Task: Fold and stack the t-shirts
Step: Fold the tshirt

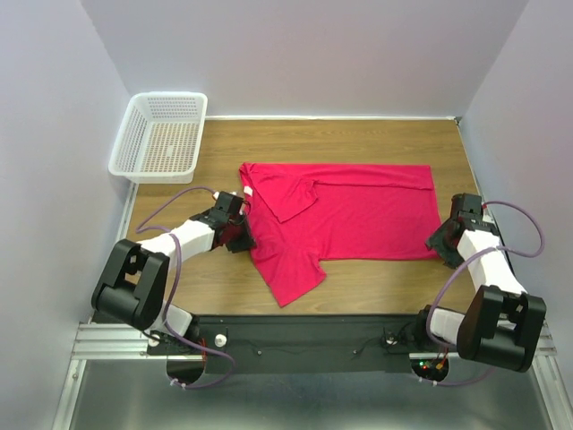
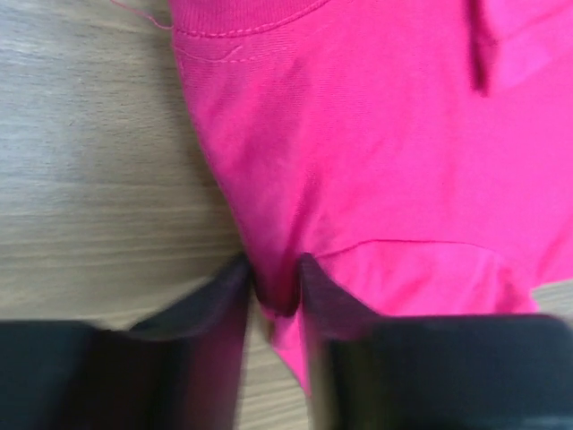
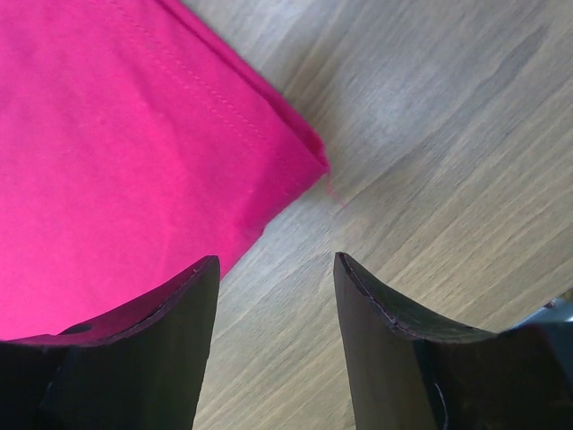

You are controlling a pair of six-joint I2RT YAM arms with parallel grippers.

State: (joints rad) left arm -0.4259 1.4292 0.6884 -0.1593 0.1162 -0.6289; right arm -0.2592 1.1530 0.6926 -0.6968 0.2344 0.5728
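On the wooden tabletop (image 1: 376,139) the crimson-pink t-shirt (image 1: 358,215) lies spread flat between the two arms, collar end toward the left arm and hem toward the right. From above, the wrist housings hide both sets of fingertips. A small white label (image 1: 247,193) at the neck is too small to read. The left wrist view is blurred close in and cuts off most of the shirt. It does show the left claw (image 2: 273,278) nearly closed, with a raised tuck of thin cloth pinched between its dark fingers (image 2: 224,300) at the shirt's edge. The right wrist view shows only one squared hem corner with double stitching and a loose thread. The right claw (image 3: 276,269) stands open there with bare wood grain between its curved black tips, one tip over the cloth edge. Whether that tip touches the cloth is unclear. One sleeve is folded in over the body and the other juts toward the near edge. A white plastic mesh basket (image 1: 161,134) sits at the far left corner.
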